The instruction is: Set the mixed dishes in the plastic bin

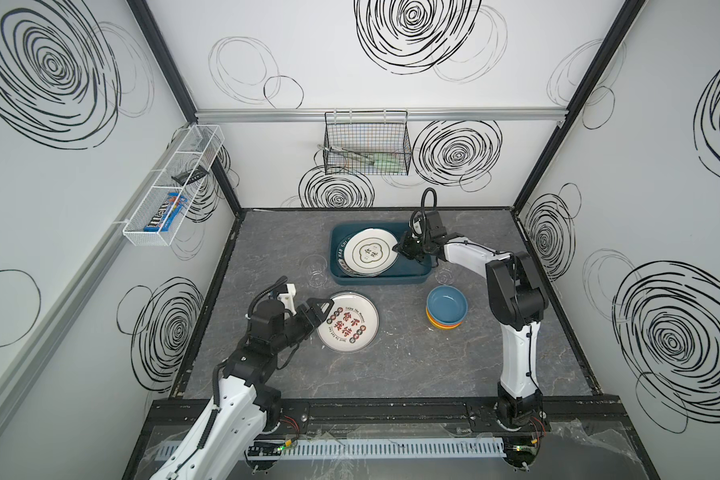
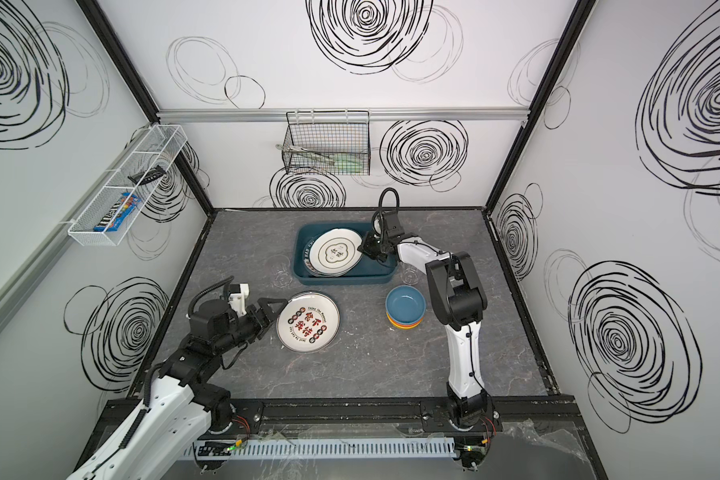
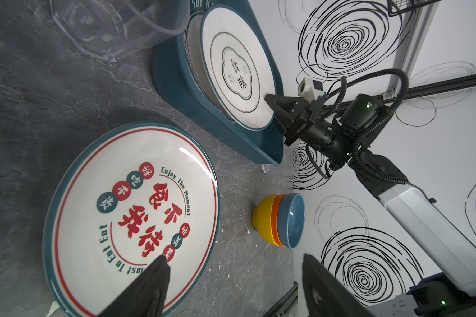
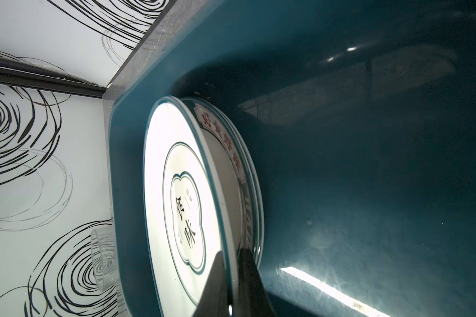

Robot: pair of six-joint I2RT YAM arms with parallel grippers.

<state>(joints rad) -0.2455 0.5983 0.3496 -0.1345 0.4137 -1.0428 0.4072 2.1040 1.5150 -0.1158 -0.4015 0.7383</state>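
The dark teal plastic bin [image 1: 416, 275] [image 2: 385, 277] stands at the back of the table with stacked plates inside. My right gripper [image 1: 398, 248] [image 4: 231, 251] is shut on the rim of the top plate [image 1: 370, 252] [image 4: 176, 192], which tilts over another plate [image 4: 231, 153]. A red-lettered plate [image 1: 348, 322] [image 3: 132, 214] lies flat on the table. My left gripper [image 1: 323, 313] [image 3: 234, 258] is open at its left edge, one finger over the rim, holding nothing. Stacked blue, orange and yellow bowls [image 1: 447, 308] [image 3: 283, 223] sit right of that plate.
One clear cup [image 1: 314, 270] [image 3: 107, 27] stands left of the bin and another [image 1: 444, 275] at its front right corner. A black wire basket [image 1: 366, 143] hangs on the back wall. A white mesh shelf [image 1: 171, 187] hangs on the left wall.
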